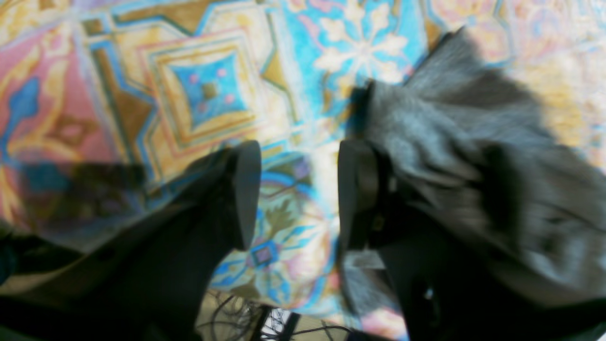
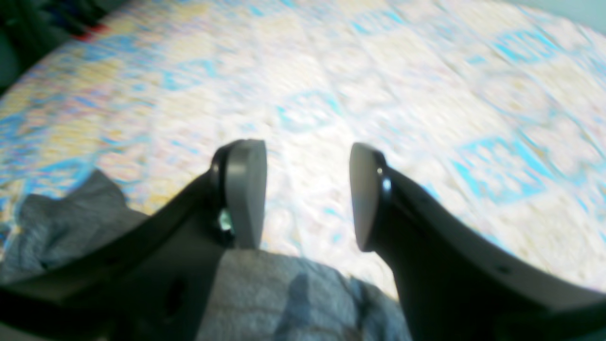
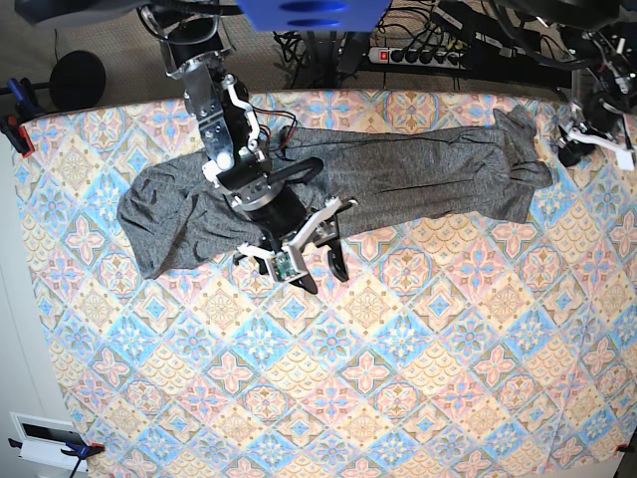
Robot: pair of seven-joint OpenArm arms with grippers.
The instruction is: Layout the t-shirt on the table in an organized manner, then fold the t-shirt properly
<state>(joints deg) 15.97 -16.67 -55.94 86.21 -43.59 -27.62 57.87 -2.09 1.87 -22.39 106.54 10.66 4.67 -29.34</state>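
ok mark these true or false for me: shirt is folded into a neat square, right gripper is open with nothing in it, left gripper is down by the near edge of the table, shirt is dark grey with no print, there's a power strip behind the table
1. The t-shirt is folded into a neat square. False: it lies stretched in a long wrinkled band across the far part of the table.
2. The right gripper is open with nothing in it. True: only the patterned cloth shows between its jaws.
3. The left gripper is by the near edge of the table. False: it is at the far edge, beside the shirt's end.
4. The shirt is dark grey with no print. True.
5. A power strip lies behind the table. True.
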